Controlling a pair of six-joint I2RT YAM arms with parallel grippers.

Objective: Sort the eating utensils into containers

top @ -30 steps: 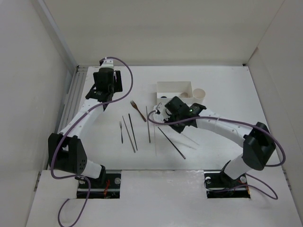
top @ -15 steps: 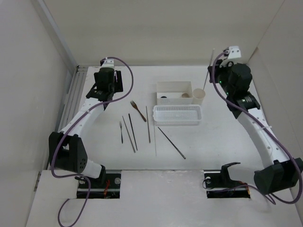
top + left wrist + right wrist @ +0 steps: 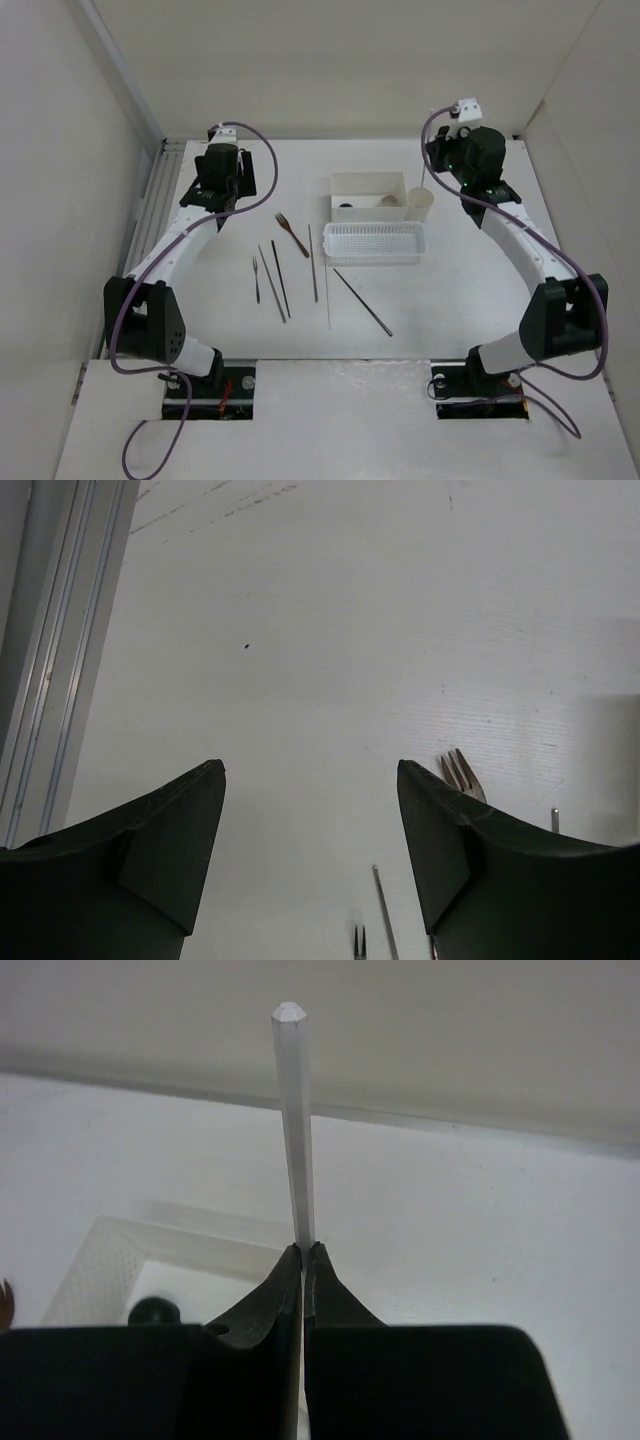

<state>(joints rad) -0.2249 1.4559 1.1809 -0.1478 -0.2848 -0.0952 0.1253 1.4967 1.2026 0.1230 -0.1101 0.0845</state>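
My right gripper (image 3: 432, 160) is shut on a pale chopstick (image 3: 295, 1120) at the back right. The stick hangs down to the mouth of the small cream cup (image 3: 419, 201); I cannot tell whether its tip is inside. In the right wrist view the jaws (image 3: 303, 1250) pinch the stick. My left gripper (image 3: 212, 203) is open and empty at the back left. Two forks (image 3: 291, 233) (image 3: 256, 277) and several chopsticks (image 3: 281, 278) (image 3: 362, 301) lie on the table. The brown fork's tines (image 3: 458, 772) show beside my left fingers.
The white box (image 3: 369, 181) stands at the back centre with a dark round thing (image 3: 152, 1310) in it. The perforated basket (image 3: 373, 243) lies in front of it. A rail (image 3: 160, 200) runs along the left wall.
My right arm swung from the table's middle to the back right with the pale chopstick, then lowered it towards the cup. The left arm has barely moved.
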